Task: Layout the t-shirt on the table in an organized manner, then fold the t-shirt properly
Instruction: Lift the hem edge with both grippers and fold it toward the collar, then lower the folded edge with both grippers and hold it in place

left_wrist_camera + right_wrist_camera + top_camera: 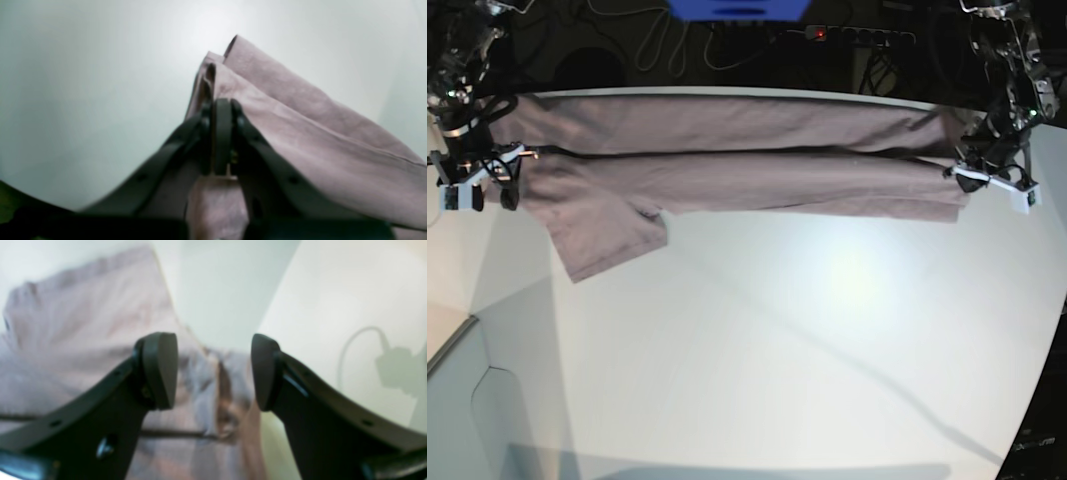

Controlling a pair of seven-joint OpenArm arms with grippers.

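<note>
Left jaws: we see the left gripper (222, 110) clamped tight on a bunched corner of the t-shirt (300, 133); cloth pokes out above and below the closed tips.
Right jaws: the right gripper (213, 371) stands wide apart, both pads bare, nothing pinched; the t-shirt hangs blurred behind the gap and we cannot tell if it touches either pad.
Arms, count: two, one at each end of the shirt in the base view, the left gripper (987, 172) at that view's right, the right gripper (482, 180) at its left.
T-shirt, count: one, dusty mauve-grey, no print.
T-shirt, where: we see it (727, 165) stretched as a long band across the far side of the surface, two lengthwise layers with a dark seam line between them; one sleeve flap droops toward the near side close to the right gripper.
Surface, count: one white table (807, 340), bare over the whole near part, with a curved edge.
Behind the surface: dark cables and a blue object (737, 9), too cut off to identify.
</note>
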